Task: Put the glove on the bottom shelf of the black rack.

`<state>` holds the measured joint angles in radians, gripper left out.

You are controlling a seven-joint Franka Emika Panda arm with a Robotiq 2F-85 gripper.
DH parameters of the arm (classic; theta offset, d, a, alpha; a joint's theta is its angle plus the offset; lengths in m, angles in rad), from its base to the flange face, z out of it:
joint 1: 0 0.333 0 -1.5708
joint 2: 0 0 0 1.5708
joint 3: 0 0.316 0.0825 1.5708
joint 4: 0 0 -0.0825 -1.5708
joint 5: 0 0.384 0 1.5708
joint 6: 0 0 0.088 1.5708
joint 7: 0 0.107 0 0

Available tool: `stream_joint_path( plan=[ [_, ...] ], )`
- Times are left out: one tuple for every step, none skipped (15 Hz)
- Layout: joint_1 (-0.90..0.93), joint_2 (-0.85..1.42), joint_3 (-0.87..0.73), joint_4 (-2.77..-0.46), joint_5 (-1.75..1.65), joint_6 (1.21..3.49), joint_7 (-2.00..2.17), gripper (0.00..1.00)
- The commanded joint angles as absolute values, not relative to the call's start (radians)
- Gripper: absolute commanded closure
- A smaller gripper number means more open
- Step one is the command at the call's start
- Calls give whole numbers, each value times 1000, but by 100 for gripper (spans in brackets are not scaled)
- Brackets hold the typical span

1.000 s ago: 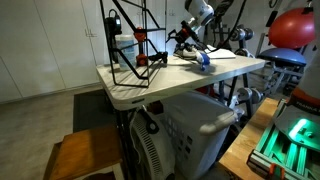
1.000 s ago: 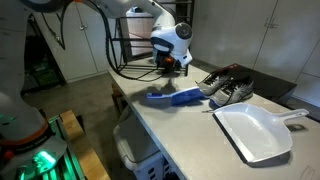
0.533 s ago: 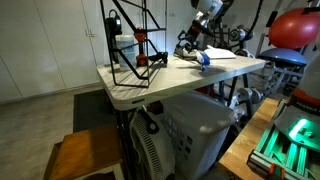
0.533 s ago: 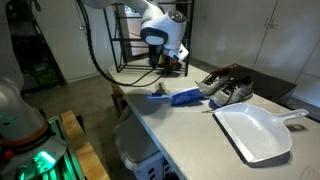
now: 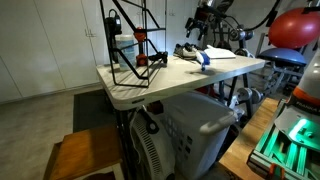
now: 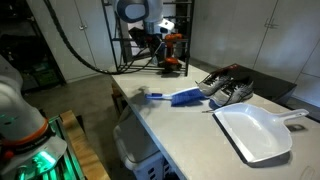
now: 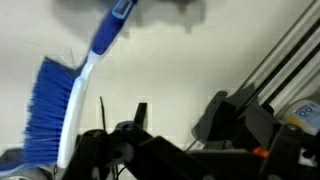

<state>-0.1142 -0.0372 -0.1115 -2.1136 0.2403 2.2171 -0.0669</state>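
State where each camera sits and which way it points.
Exterior view: low, off a corner of the table, facing the rack; arm at the top.
Exterior view: off the opposite end, looking along the table past the dustpan to the rack; arm at top.
Wrist view: above the tabletop, looking down at the brush; gripper along the bottom edge.
Shared: all three show the brush and rack.

Nothing legible in any view. Print, if any, on the white container (image 5: pixel 124 48) inside the black rack (image 5: pixel 104 45), upper left of an exterior view, too small to read.
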Motion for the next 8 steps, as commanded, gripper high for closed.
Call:
stream_joint_path(
  plan=[
    [-113, -171, -94, -2241, -2, 2248, -2, 0],
    [-116, -195, -91, -2261, -46, 2238, -1, 0],
    [-116, -217, -90, -2279, -71, 2233, -18, 0],
    [-111, -237, -95, -2301, -75, 2252, -80, 0],
    [-101, -246, -106, -2310, -47, 2239, -153, 0],
    [-108, -194, -102, -2244, -38, 2215, -77, 0],
    [-106, -211, -103, -2260, -38, 2215, -110, 0],
    [-106, -221, -104, -2270, -38, 2215, -127, 0]
  ],
)
